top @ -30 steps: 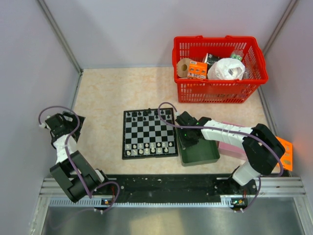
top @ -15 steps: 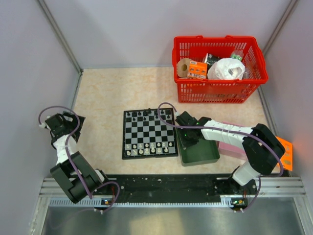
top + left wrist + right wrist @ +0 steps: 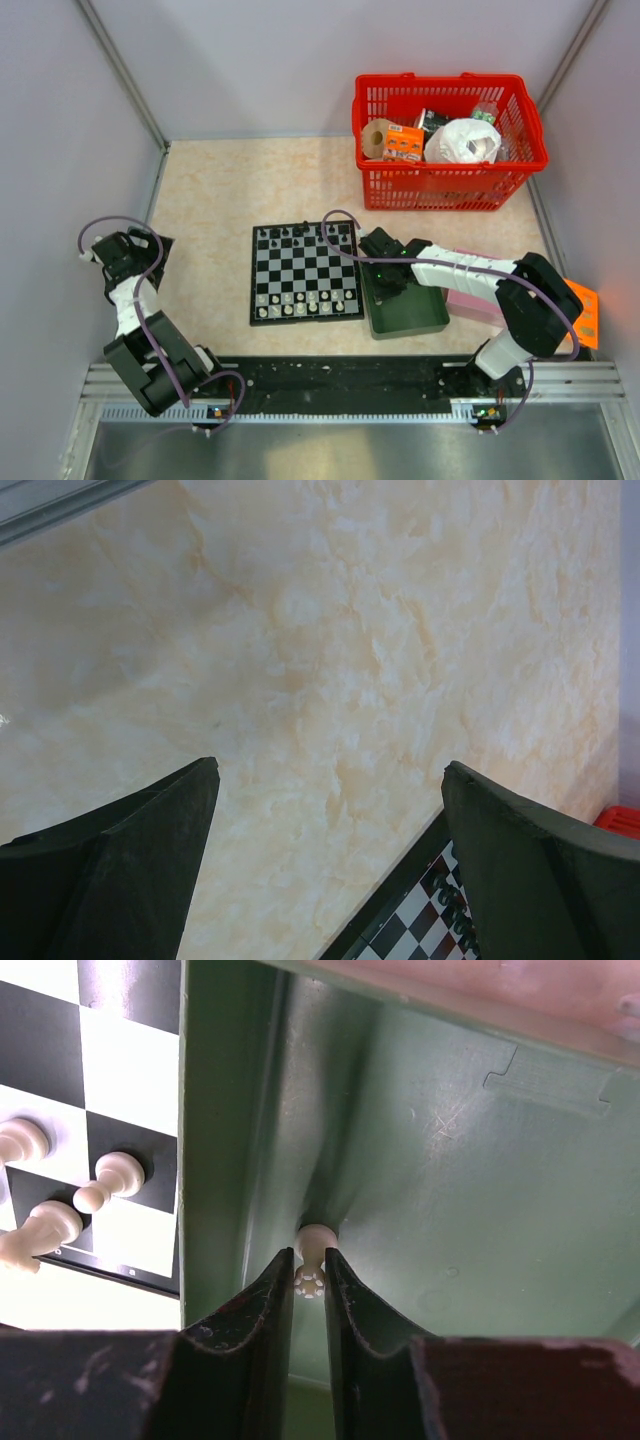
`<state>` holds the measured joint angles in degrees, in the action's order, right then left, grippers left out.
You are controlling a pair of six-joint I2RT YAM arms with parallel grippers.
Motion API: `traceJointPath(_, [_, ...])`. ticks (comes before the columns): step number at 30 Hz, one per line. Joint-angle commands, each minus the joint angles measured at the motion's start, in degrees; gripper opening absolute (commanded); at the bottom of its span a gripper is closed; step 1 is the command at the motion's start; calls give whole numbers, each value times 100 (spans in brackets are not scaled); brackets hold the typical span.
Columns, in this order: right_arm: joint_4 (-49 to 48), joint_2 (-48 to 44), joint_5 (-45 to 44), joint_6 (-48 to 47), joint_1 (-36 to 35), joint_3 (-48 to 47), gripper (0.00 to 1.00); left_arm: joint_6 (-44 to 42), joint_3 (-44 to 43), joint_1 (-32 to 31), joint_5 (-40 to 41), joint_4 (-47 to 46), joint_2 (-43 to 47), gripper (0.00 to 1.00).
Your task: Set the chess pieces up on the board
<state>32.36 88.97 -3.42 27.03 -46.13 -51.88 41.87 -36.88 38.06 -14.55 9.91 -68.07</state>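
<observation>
**One white piece pinched in the tray**

Your right hand point(image 3: 308, 1258) points down into the dark green tray point(image 3: 450, 1160). Its two fingers are clamped on one white piece point(image 3: 312, 1250), which is near the tray wall at 9 o'clock. Your left hand point(image 3: 330, 770) hangs with fingers spread wide over bare worktop point(image 3: 330, 630), well off the board point(image 3: 305, 272) at its 9 o'clock. Past the tray wall, your right wrist camera shows three white pieces point(image 3: 112, 1175) on the board's edge squares. The tray sits just beside the board at 3 o'clock. One red basket point(image 3: 450, 95) stands farther off, at the board's 1 o'clock.
</observation>
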Motion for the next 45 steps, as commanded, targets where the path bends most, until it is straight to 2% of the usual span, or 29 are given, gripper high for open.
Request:
traceJointPath(1, [-63, -125, -97, -66, -72, -297, 18, -30, -3, 52, -13, -244, -4, 98])
traceJointPath(4, [-19, -117, -115, -66, -63, -332, 27, -38, -12, 43, -39, -262, -31, 98])
traceJointPath(7, [16, -152, -115, -57, -63, -341, 26, -38, -3, 52, -48, -262, -39, 98])
traceJointPath(9, [42, -204, -115, -57, -72, -332, 21, -47, -12, 52, -40, -253, -31, 98])
traceJointPath(11, [112, -213, -106, -57, -72, -367, 20, -38, -3, 43, -31, -253, -30, 98])
traceJointPath(16, [271, -222, -150, -66, -89, -385, 30, -47, -3, 43, -40, -262, -31, 98])
traceJointPath(18, [271, -213, -159, -66, -115, -376, 30, -38, 6, 52, -48, -262, -22, 98])
traceJointPath(26, [288, -143, -115, -83, -160, -437, 19, -38, -3, 52, -40, -244, -4, 98])
traceJointPath(28, [332, -169, -167, -92, -160, -490, 13, -38, 6, 43, -40, -262, -13, 98])
traceJointPath(39, [877, -924, -467, -110, -291, -1236, 9, -12, -21, 52, -75, -306, -48, 98])
traceJointPath(45, [825, -820, -150, -84, -845, -1606, 9, 23, -21, 52, -119, -350, -74, 98])
